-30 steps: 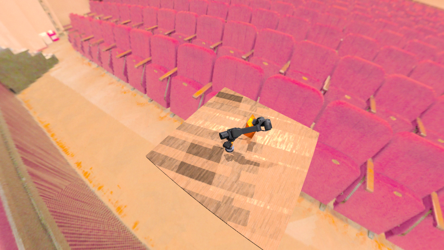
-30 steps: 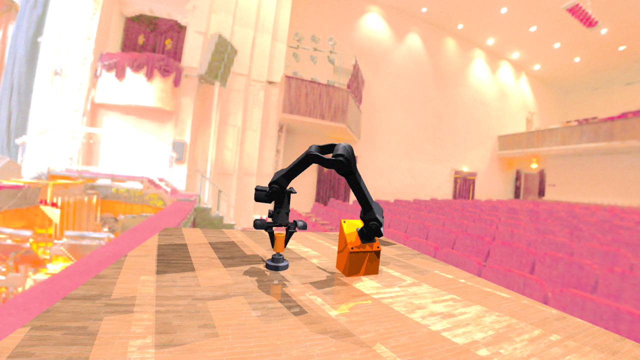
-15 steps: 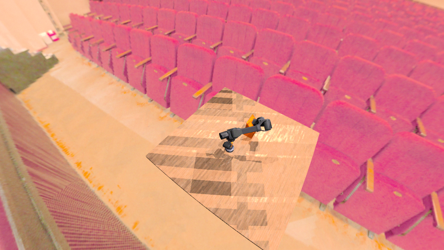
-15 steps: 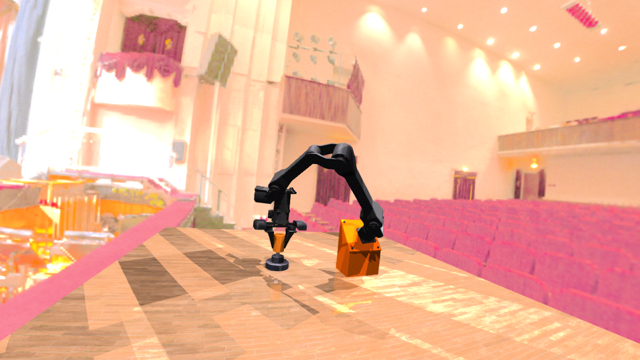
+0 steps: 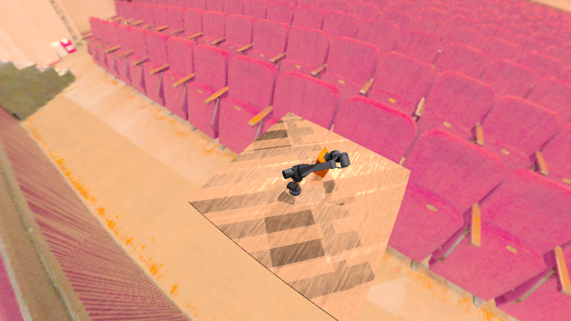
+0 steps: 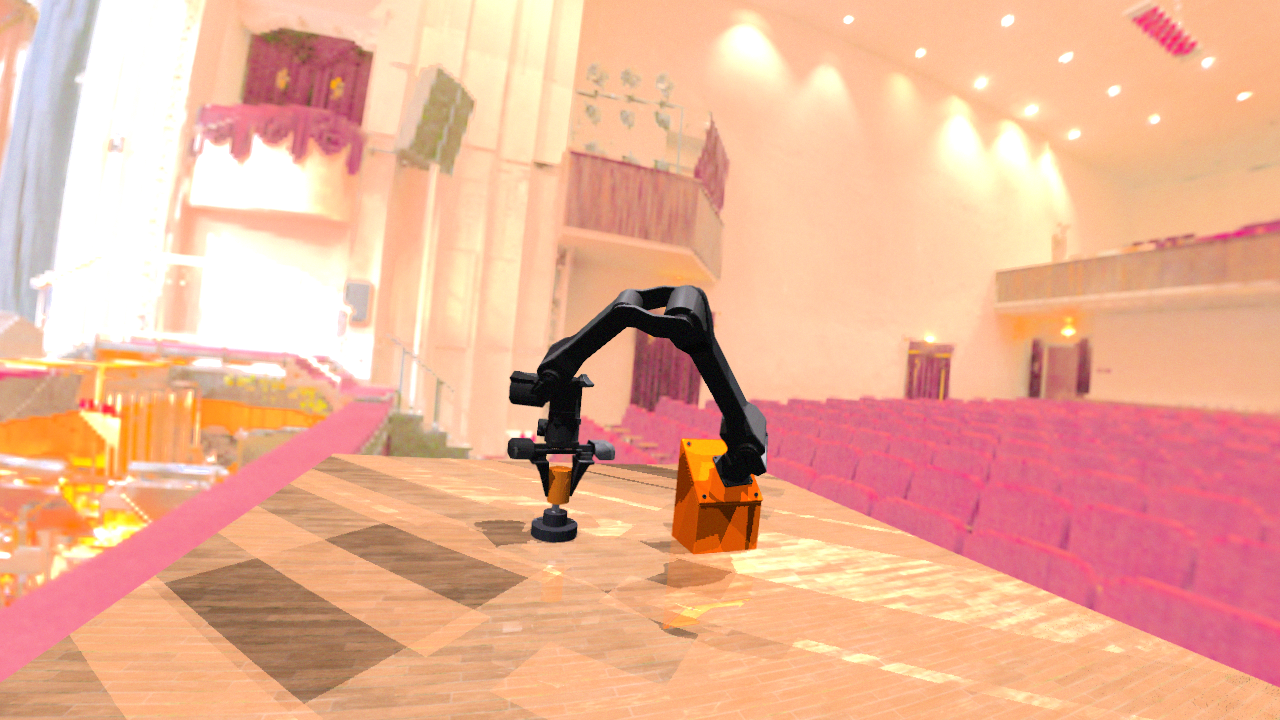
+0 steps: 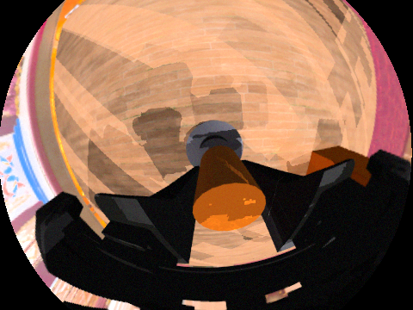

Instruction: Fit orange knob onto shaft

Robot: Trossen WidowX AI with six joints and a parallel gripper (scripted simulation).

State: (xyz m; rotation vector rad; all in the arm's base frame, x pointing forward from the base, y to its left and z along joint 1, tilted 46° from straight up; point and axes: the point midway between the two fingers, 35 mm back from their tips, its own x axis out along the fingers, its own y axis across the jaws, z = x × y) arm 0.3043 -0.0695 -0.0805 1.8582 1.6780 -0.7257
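The orange knob [image 6: 559, 484] [image 7: 229, 207] is held nearly upright over the round dark grey pedestal [image 6: 554, 530] [image 7: 194, 144] [image 5: 295, 192]. In the exterior view a short piece of the silver shaft [image 6: 554, 509] shows between the knob's lower end and the pedestal's raised middle. The knob is not down on the pedestal. My gripper [image 6: 559, 490] [image 7: 220, 167] is shut on the knob, one finger on each side. The knob's underside and its hole are hidden, and I cannot tell whether the flat sides line up or whether the shaft's tip is in the hole.
The arm's orange base block [image 5: 321, 169] [image 6: 716, 523] [image 7: 331, 160] stands on the wooden table [image 5: 347, 255] [image 6: 501, 653], to the right of the pedestal in the exterior view. The black arm arches from it over to the pedestal. Dark shadow patches lie across the table.
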